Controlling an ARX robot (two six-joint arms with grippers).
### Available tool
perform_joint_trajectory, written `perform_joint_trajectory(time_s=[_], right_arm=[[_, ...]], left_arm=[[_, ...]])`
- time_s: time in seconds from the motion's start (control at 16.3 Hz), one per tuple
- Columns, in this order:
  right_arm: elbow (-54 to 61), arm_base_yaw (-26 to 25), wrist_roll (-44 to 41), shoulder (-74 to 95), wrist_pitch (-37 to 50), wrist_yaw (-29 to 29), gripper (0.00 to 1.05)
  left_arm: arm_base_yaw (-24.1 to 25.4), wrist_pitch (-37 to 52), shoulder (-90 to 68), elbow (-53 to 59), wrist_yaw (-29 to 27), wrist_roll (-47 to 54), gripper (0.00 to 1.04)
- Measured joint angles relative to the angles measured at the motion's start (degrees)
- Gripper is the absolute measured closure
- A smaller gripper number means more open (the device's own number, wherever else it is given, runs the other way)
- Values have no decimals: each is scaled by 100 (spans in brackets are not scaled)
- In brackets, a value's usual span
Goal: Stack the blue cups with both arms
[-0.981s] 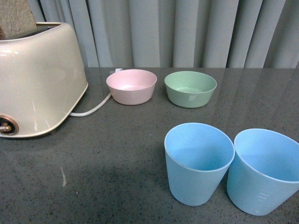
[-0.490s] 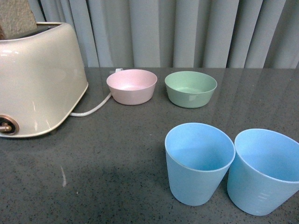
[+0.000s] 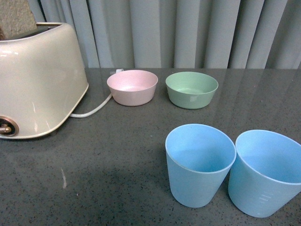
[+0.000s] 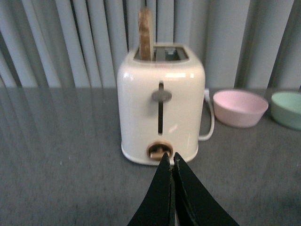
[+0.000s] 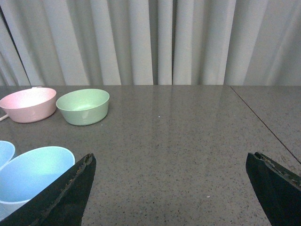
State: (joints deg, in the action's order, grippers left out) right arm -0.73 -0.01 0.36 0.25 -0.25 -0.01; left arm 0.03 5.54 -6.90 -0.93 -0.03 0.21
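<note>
Two light-blue cups stand upright and side by side at the front right of the table in the front view, the left cup (image 3: 200, 162) and the right cup (image 3: 265, 170), almost touching. Neither arm shows in the front view. In the right wrist view my right gripper (image 5: 171, 157) is open wide and empty over bare table, with the right cup (image 5: 33, 172) just beside one finger and a sliver of the other cup (image 5: 4, 151) at the edge. In the left wrist view my left gripper (image 4: 170, 157) is shut and empty, pointing at the toaster (image 4: 160, 101).
A cream toaster (image 3: 37, 77) with a slice of bread in it stands at the left, its white cord (image 3: 94, 109) trailing behind. A pink bowl (image 3: 132, 87) and a green bowl (image 3: 192, 89) sit at the back, before grey curtains.
</note>
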Motion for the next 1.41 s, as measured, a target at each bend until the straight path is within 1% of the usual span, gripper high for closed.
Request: perform_joint_trajectory(time_s=[0.06,0.12,0.18,0.25,0.55,0.67,0.74,0.8,0.86,0.92,0.98,1.04,1.1,1.41], right_arm=[[0,0,-2,0,-2,2,7],[0,0,0,0,0,0,7],[0,0,0,0,-2,0,7],[0,0,-2,0,7,0,7],[0,0,0,0,0,0,7],[0,0,0,0,0,0,7],[0,0,0,0,2,0,7],[0,0,-2,0,0,0,7],[0,0,0,0,2,0,7],[0,0,0,0,0,0,7],[0,0,0,0,0,0,7],[0,0,0,0,0,0,7],[0,0,0,0,0,0,7],[0,4,7,2,-15,24,7]], left_arm=[[0,-544,343,7,20,0,104],[0,-616,597,7,-2,-2,104],[-2,-481,627,-20,-13,0,104],[-2,-632,627,9,-4,-4,104],[-2,-579,627,9,2,-2,104],[-2,-575,627,9,2,-11,88],[-2,-575,627,9,2,-11,75],[-4,-575,627,9,2,-11,66],[-2,-575,627,9,2,-11,51],[-2,-575,627,9,2,-11,44],[-2,-575,627,9,2,-11,30],[-4,-575,627,9,2,-11,22],[-2,-575,627,9,2,-9,6],[-2,-575,627,9,2,-9,7]])
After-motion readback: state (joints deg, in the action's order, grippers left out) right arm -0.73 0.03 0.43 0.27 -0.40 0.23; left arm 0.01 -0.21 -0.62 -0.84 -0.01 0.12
